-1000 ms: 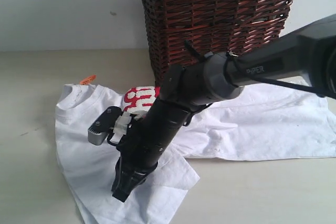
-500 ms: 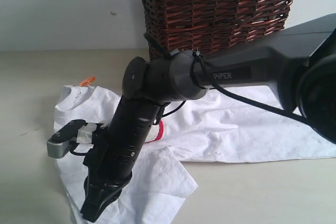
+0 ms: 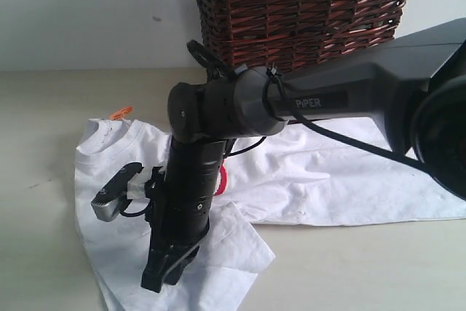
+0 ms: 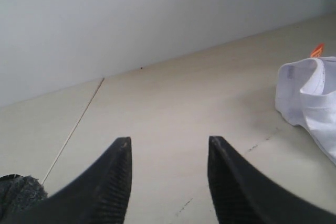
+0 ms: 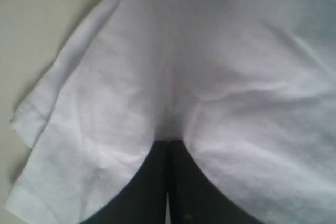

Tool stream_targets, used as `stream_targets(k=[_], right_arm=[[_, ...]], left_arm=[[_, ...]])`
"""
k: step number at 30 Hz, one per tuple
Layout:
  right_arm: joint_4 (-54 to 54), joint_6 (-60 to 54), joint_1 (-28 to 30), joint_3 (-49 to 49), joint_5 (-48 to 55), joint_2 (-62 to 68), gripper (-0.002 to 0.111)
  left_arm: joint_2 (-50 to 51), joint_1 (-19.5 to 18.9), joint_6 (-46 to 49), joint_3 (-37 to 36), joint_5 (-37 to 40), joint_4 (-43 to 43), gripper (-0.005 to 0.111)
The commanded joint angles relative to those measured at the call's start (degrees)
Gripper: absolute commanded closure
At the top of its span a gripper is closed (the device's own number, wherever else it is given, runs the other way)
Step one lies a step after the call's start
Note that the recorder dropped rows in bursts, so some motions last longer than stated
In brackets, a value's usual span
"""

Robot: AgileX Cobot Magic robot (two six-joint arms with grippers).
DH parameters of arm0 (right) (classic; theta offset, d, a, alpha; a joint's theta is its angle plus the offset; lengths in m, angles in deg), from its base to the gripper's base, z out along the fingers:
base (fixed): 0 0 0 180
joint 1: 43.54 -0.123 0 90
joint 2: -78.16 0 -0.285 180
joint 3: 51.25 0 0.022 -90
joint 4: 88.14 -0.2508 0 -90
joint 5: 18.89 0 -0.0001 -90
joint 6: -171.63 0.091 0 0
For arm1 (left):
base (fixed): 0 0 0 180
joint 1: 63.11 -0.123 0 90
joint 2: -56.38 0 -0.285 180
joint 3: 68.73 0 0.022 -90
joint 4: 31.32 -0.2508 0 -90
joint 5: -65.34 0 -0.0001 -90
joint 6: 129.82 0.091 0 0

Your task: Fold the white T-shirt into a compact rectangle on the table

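Observation:
The white T-shirt (image 3: 342,172) lies crumpled on the beige table (image 3: 44,107), its orange neck tag (image 3: 121,112) at the far left. Only a sliver of the red strip (image 3: 223,180) shows beside the arm. My right gripper (image 3: 156,282) reaches across to the shirt's left front part. In the right wrist view its jaws are pressed together at the gripper (image 5: 169,141), with the shirt cloth (image 5: 236,51) puckering from the tips. My left gripper (image 4: 168,142) is open over the bare table (image 4: 173,103), and the shirt's collar (image 4: 310,93) lies off to one side of it.
A dark brown wicker basket (image 3: 306,12) stands behind the shirt against the pale wall. The right arm's dark body (image 3: 240,103) hides the shirt's chest. A folded flap (image 3: 240,242) of cloth lies near the front edge.
The right gripper swung left and toward the front edge, then came partly back right. The arm now covers most of the red strip. The shirt's outline has barely shifted.

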Motion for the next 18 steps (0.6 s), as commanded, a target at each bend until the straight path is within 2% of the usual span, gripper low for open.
stream_targets(k=[1,9,18], right_arm=[[-2.1,-1.3,-1.0,0.2,-1.1,1.8,0.108],[-13.6,-6.8,-5.0,0.2,-0.7,4.4,0.108],[-23.2,-14.7,-5.4,0.3,3.3,3.9,0.108]], left_arm=[[-0.2,-0.1,0.1,-0.1,-0.1,0.5,0.062],[-0.2,-0.1,0.1,-0.1,-0.1,0.5,0.062],[-0.2,-0.1,0.1,-0.1,-0.1,0.5,0.062]])
